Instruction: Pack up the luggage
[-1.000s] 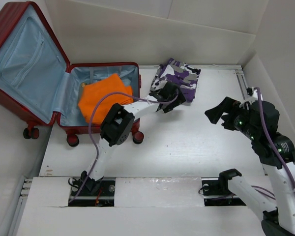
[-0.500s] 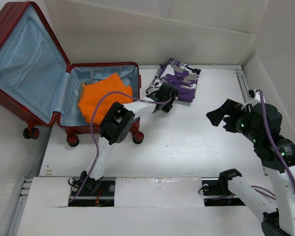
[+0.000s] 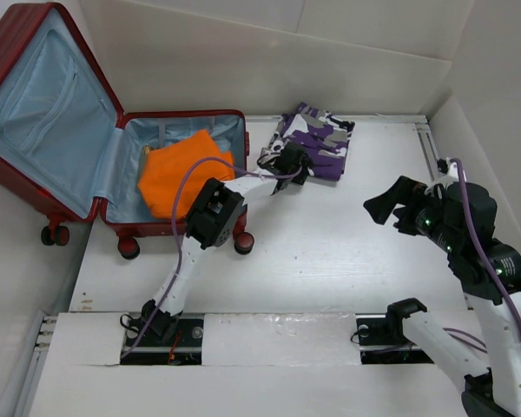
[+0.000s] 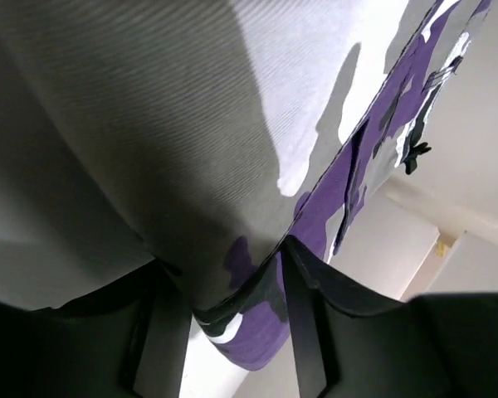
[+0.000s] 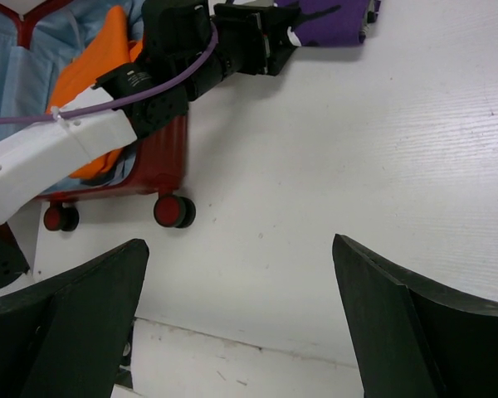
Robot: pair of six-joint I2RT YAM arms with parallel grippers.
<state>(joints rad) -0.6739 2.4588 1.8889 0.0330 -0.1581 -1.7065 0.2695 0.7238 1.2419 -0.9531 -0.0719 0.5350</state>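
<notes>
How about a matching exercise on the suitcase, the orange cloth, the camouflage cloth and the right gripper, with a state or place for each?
1 luggage
2 orange garment
3 purple camouflage garment
4 right gripper

A open, holding nothing
B edge in the left gripper
C lid raised
D lying in the luggage

Pairs: 1-C, 2-D, 3-B, 4-A

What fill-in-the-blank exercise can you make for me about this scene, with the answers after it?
1. The folded garment inside the luggage is ____ in colour.
2. The camouflage garment lies on the ____.
3. Of the left gripper and the right gripper, the one with its fingers at the camouflage garment is the ____ one.
4. The right gripper is ____ and holds nothing.
Missing words: orange; table; left; open.
</notes>
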